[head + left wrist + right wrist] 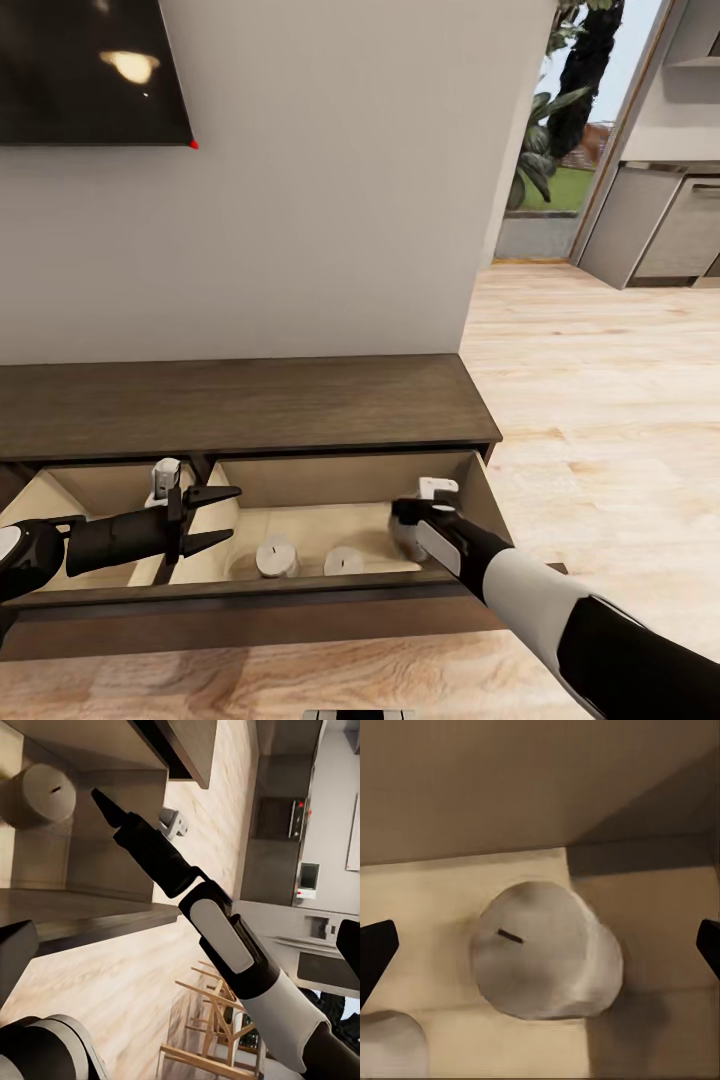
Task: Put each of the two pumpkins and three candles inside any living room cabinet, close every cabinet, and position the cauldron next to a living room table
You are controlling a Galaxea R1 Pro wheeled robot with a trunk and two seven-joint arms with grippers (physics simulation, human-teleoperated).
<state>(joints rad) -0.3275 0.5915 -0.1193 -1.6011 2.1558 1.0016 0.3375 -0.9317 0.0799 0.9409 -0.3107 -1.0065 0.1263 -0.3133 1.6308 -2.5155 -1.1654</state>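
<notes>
Cabinet against wall, right drawer pulled open, pale inside. Two candles on drawer floor, near each other, apart. Left gripper at 9 o'clock of candles, fingers spread, above drawer's left edge. Right gripper at 3 o'clock, reaching into drawer, fingers hidden. TV at 11 o'clock on wall.

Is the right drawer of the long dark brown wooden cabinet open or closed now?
Open. The right drawer is pulled out from the long dark brown wooden cabinet, its pale inside showing two off-white candles.
</notes>
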